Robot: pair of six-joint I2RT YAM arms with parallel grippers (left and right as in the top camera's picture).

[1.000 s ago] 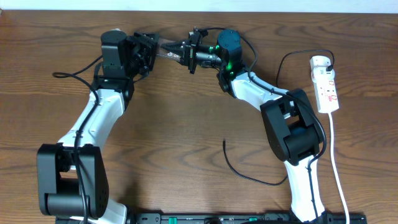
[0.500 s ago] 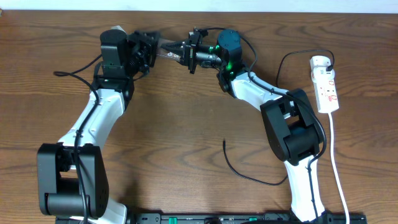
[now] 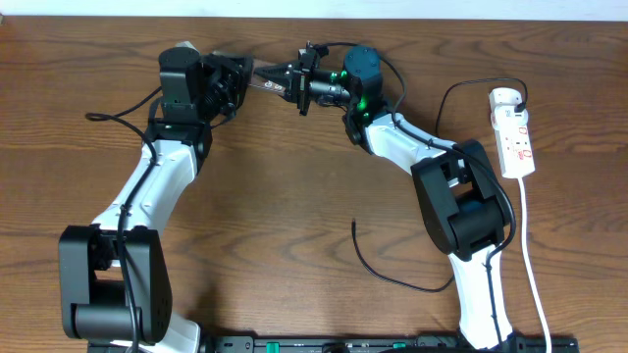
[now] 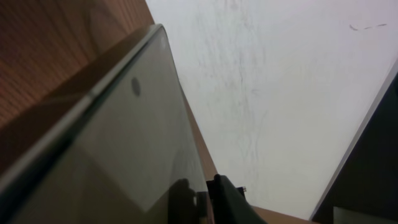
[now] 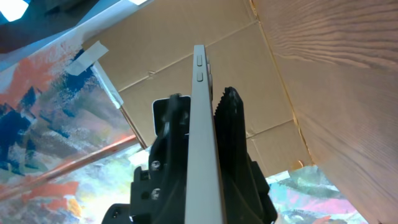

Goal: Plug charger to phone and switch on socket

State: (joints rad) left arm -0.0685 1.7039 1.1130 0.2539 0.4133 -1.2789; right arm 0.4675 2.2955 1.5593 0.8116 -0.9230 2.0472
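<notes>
Phone (image 3: 265,75) upper centre, its edge clamped in the right end effector (image 3: 287,78). Left end effector (image 3: 235,82) at its other end, grip cannot be told. Charger (image 3: 383,273) loose on bench (image 3: 294,196), lower centre. Socket (image 3: 514,137) far right.

phone (image 3: 262,78) mostly hidden overhead between my left pincer (image 3: 235,83) and right pincer (image 3: 280,76), cut off by my left wrist view's left and bottom edges, left pincer's grip unclear, charger (image 3: 355,235) tip too small to make out
</notes>
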